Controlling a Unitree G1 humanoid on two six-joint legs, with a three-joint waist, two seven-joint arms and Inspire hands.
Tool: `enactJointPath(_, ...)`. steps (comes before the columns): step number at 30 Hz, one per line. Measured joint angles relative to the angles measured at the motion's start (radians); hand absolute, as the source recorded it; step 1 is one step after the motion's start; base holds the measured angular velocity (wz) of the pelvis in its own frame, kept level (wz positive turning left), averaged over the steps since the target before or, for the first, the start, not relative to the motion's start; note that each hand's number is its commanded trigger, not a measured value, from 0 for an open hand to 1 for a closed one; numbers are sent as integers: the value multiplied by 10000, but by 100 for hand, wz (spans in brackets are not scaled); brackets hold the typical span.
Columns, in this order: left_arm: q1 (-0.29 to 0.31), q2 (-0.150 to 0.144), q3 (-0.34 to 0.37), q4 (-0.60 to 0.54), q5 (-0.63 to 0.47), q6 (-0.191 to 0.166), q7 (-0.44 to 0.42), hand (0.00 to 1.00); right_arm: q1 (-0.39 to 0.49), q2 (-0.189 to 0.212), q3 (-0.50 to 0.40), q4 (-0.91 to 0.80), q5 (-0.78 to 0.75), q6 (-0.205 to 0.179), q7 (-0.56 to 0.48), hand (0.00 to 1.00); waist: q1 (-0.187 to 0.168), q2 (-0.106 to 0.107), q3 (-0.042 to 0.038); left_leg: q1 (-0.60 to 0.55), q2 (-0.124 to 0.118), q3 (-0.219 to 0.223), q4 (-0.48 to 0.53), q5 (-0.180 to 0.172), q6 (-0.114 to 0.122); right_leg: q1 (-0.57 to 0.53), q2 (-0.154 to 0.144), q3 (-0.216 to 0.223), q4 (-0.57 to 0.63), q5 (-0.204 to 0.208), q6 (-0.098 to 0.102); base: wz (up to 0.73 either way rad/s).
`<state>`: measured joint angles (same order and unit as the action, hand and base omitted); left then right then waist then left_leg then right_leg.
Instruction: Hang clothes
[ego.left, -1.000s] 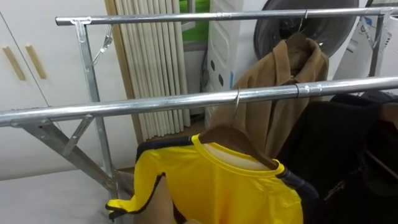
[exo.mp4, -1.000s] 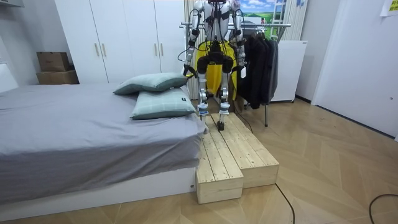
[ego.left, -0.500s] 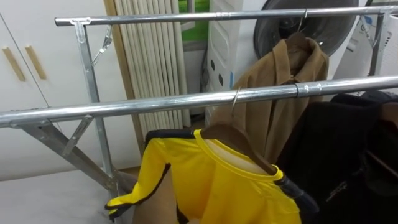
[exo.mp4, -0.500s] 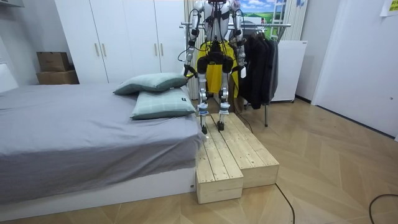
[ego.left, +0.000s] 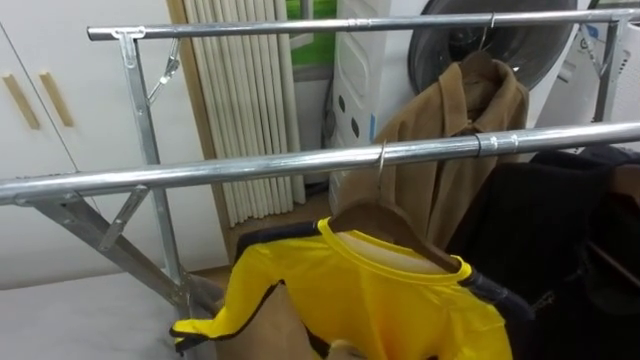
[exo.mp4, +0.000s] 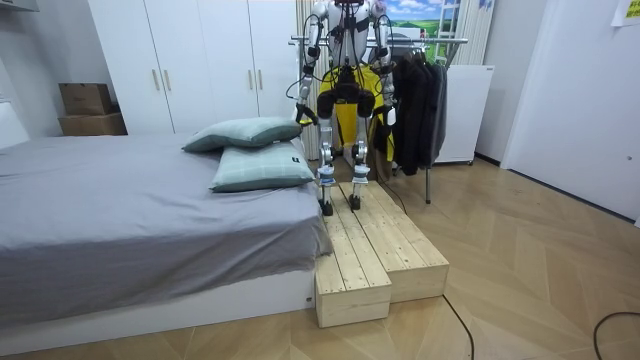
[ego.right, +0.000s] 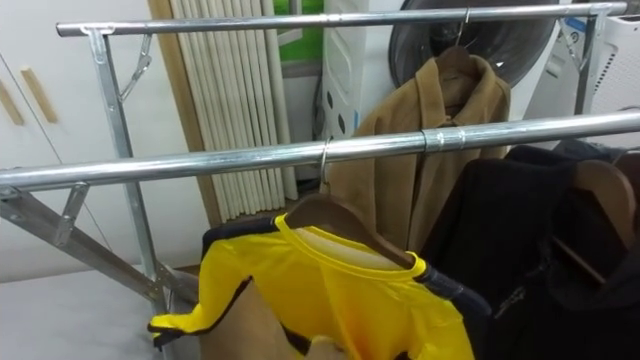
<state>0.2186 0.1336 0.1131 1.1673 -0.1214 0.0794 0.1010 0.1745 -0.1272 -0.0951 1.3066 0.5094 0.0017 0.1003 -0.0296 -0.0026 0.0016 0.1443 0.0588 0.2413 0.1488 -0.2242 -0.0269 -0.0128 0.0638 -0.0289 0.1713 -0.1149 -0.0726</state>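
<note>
Shirt in yellow hanging on wooden hanger from front rail, left hand and right hand hanging low, grip state impossible to tell

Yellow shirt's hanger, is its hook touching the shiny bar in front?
Touching. The left eye view shows the hanger's hook curled over the near bar, resting on its top, with the yellow shirt hanging below it.

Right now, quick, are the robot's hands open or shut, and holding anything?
Left hand: down at its side, cannot be told.
Right hand: down at its side, cannot be told.
</note>
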Motion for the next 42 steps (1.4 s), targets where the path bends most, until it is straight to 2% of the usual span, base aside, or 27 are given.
enactJointPath(7,-41,8,-2,-17,6,-46,60,0,-15,-51,344,-13,-2,-242,164,0,5,-48,34,-7,2,-25,8,0,0,-4,-2,-3,-3,-1,-2,0)
enactJointPath(13,-43,19,-194,-15,-51,-56,202,0,-77,-69,388,11,-11,-246,228,0,7,-62,67,-7,1,-26,5,0,0,-5,33,1,-3,-6,-1,0)
enactJointPath(21,-42,12,-207,-14,-53,-64,275,0,-180,-148,734,36,-30,-239,195,0,5,-97,65,-6,1,-40,6,0,0,2,2,-5,-1,-17,-4,0)
enactJointPath(42,-41,8,-396,-20,-37,-62,420,0,-175,-166,789,33,-28,-217,110,0,50,-83,64,-5,1,-48,5,0,0,0,57,0,-9,-18,-4,0)
